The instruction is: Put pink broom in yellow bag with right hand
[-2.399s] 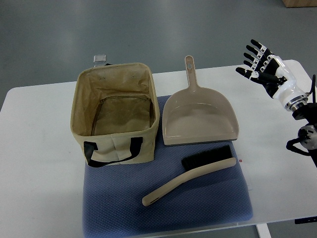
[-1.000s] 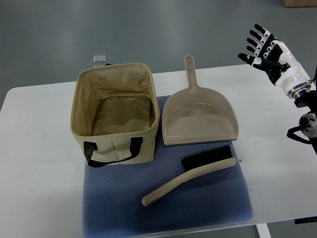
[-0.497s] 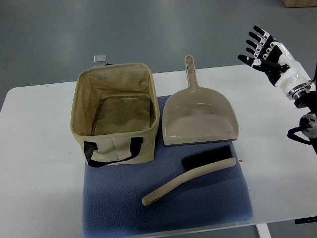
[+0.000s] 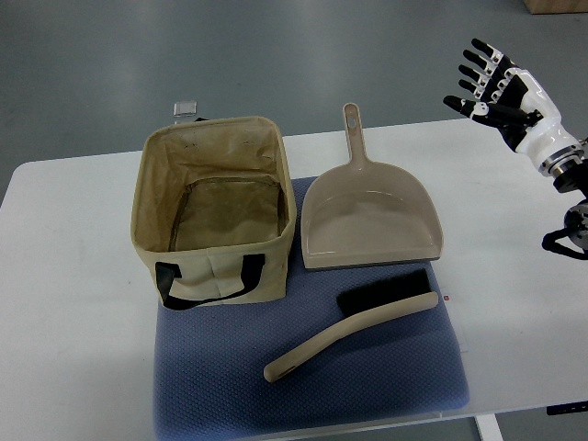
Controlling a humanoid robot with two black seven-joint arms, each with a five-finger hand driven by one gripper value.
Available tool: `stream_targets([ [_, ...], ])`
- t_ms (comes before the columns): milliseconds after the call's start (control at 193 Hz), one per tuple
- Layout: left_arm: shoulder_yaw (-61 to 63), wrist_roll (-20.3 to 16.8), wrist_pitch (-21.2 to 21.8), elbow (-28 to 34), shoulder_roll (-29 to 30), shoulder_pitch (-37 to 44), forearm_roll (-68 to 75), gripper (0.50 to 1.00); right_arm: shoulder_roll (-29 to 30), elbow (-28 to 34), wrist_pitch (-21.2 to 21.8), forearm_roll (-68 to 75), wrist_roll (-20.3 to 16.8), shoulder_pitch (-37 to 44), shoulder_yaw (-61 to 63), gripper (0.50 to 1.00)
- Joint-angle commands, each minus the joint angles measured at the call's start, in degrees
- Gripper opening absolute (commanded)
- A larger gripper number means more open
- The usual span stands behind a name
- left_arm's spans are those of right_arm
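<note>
Right hand [image 4: 501, 87] hovers empty, fingers spread, well away from the pink broom [image 4: 363, 326] lying on the blue mat [image 4: 211, 386] beside the yellow bag [image 4: 213, 271]; light, rigid plastic, best grasped mid-handle

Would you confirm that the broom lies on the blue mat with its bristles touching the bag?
Not quite: in the top view the broom does lie on the blue mat, but its bristles sit just below the dustpan, apart from the bag.
</note>
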Motion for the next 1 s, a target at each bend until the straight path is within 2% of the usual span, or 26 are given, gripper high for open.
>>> stream_targets([
  [0,0.0,0.0,0.0,0.0,0.0,0.0,0.0,1.0,-0.83,0.2,1.63,-0.16,0.22,0.3,-0.15,0.948],
  [342,0.0,0.0,0.0,0.0,0.0,0.0,0.0,1.0,-2.41,5.12,5.5,-7.71,0.66,1.09,-1.56,0.948],
  [466,0.0,0.0,0.0,0.0,0.0,0.0,0.0,1.0,-6.8,8.11,5.68,-12.63,4.61,2.41,-7.0,0.948],
  [782,0.0,0.0,0.0,0.0,0.0,0.0,0.0,1.0,-18.49,18.47,5.85,-24.58,11.11,9.61,-20.89,0.948],
  [995,0.0,0.0,0.0,0.0,0.0,0.0,0.0,1.0,-22.54,25.33,5.85,-34.87,14.89,16.11,-31.43,0.948],
])
